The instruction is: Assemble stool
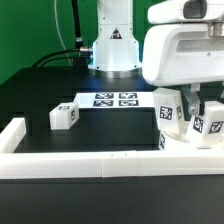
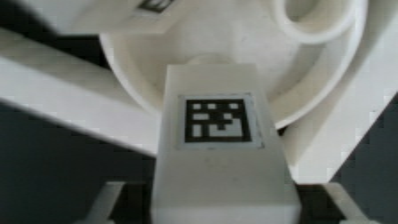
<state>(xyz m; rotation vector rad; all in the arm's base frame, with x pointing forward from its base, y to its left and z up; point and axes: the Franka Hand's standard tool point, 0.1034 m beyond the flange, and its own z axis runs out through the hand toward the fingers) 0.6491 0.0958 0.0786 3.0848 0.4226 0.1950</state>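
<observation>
Exterior view, lower right of the frame: the tool (image 1: 193, 108) pinched a leg (image 2: 214, 130) over the seat (image 2: 157, 70), and a slight tilt could have jammed it beside the socket hole (image 2: 331, 16)!

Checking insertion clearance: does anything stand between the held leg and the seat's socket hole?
Nothing visible does. The leg, gripped in the jaws, lies directly over the seat disc, and a socket hole shows near its far end. The loose leg sits well apart.
</observation>
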